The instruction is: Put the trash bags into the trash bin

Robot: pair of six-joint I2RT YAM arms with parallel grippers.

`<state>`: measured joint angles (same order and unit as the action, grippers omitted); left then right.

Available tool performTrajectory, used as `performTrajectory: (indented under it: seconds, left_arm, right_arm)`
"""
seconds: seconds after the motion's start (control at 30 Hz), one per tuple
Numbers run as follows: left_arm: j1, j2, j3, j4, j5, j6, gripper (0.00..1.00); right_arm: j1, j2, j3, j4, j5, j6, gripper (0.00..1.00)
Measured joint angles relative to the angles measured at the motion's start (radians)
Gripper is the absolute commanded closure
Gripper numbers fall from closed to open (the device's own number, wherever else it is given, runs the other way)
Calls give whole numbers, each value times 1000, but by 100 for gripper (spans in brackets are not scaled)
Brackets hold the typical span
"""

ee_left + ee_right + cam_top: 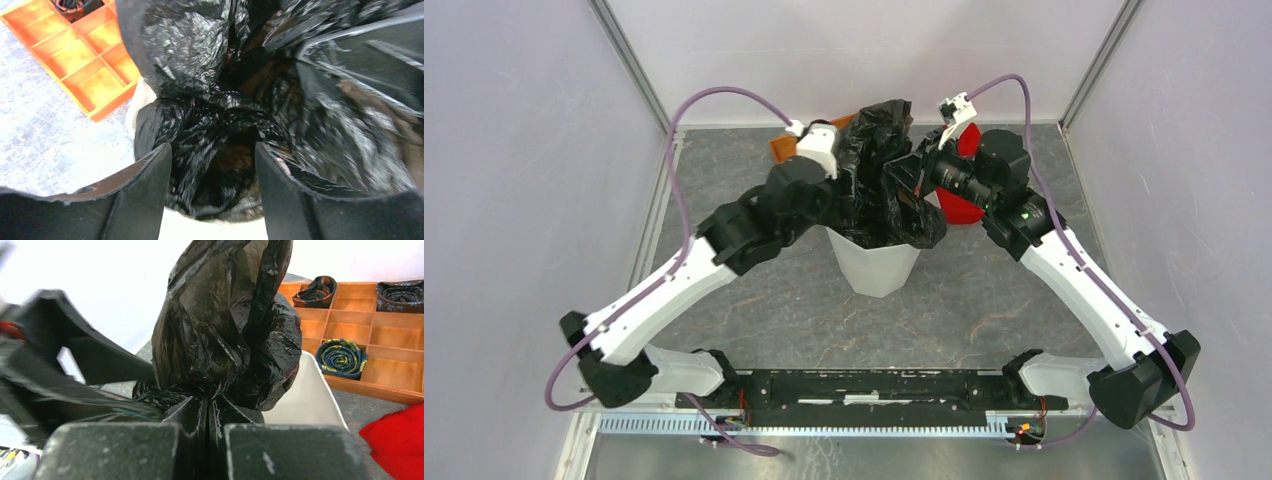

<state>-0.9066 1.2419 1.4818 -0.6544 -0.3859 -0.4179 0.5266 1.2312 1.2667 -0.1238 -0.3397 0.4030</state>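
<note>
Right now my right jaws are pinched together on a fold of the bag (pixel 225 340), holding it upright, I judge, so it hangs over the bin (pixel 874 268) toward the worktop's far edge. My left jaws stand apart above the crumpled bag in the bin's mouth, gripping nothing. I can read no writing anywhere.

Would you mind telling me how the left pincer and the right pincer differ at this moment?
The left pincer stands open over the black bag and grips nothing; the right pincer is shut on a fold of that bag. The left one points mostly sideways above the white bin; the right one holds the bag above it. Both are black.
</note>
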Motion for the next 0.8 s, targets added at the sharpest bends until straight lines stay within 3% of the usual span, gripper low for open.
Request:
performTrajectory:
  seconds: [0.1, 0.17, 0.4, 0.63, 0.8]
  left_arm:
    - [0, 102, 18, -11, -5, 21, 57]
    - [0, 186, 57, -24, -4, 39, 62]
    - [1, 321, 82, -21, 32, 48, 66]
    - [1, 297, 52, -16, 78, 48, 39]
    - [1, 183, 52, -16, 100, 50, 17]
  right_arm:
    - [6, 0, 1, -8, -4, 0, 100]
    - [11, 0, 1, -10, -6, -1, 100]
    - [21, 0, 0, -22, -5, -13, 100]
    - [27, 2, -14, -40, -8, -35, 99]
    - [34, 3, -14, -86, -50, -64, 100]
